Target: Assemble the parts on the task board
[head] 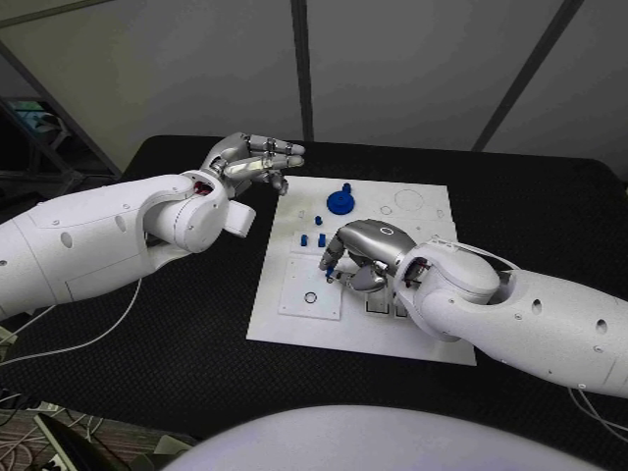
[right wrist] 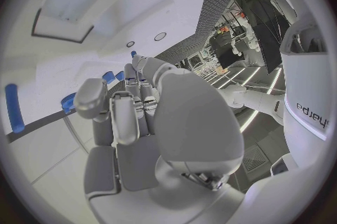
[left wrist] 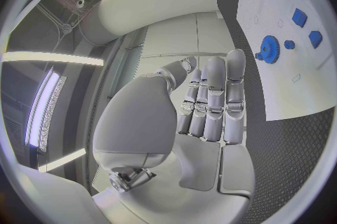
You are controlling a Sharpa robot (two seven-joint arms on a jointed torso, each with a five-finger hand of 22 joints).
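Note:
The white task board (head: 293, 319) lies mid-table, and its far left corner shows in the left wrist view (left wrist: 281, 95). A blue gear (head: 341, 203) (left wrist: 269, 48) stands near its far edge, with several small blue pieces (head: 314, 238) (left wrist: 299, 17) just in front of it. My right hand (head: 359, 253) (right wrist: 133, 117) hovers over the board's middle with its fingers bent down. A small blue peg (head: 330, 278) (right wrist: 13, 107) is held between its fingertips. My left hand (head: 258, 162) (left wrist: 210, 106) is raised off the board's far left corner, fingers side by side, holding nothing.
A square inset plate (head: 311, 294) with a small ring sits at the board's near left, and narrow slots (head: 378, 306) lie beside it under my right wrist. Black table (head: 186, 324) surrounds the board on all sides.

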